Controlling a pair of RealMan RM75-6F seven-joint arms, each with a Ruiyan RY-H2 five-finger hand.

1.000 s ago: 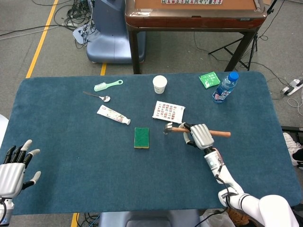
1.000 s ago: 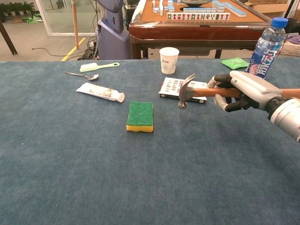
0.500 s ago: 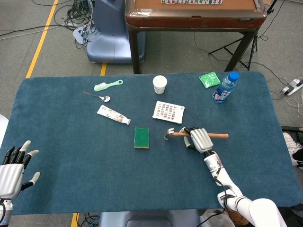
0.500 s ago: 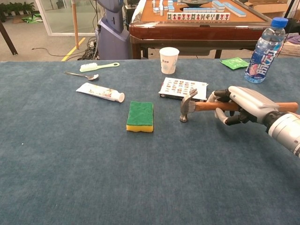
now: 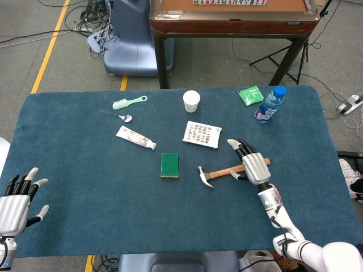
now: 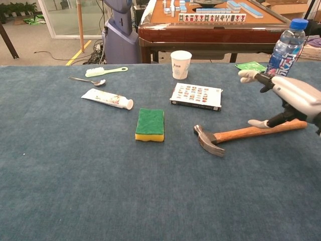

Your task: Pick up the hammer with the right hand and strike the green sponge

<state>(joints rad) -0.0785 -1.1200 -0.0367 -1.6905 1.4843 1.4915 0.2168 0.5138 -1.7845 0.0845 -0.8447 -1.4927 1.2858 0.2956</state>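
Hammer [image 6: 235, 135] now lies flat on the table [image 5: 85, 170] right of the sponge [image 5: 169, 164], released since last frame, right hand [image 5: 253, 164] above the handle with fingers spread, thumb possibly touching it, left hand [image 5: 17, 199] open, partly cut off at the table's near-left edge.

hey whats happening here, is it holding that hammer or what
Not right now. The hammer lies flat on the blue table, its head pointing toward the green sponge but apart from it. The right hand hovers over the handle's end with fingers spread, holding nothing. The left hand hovers open at the table's near-left edge.
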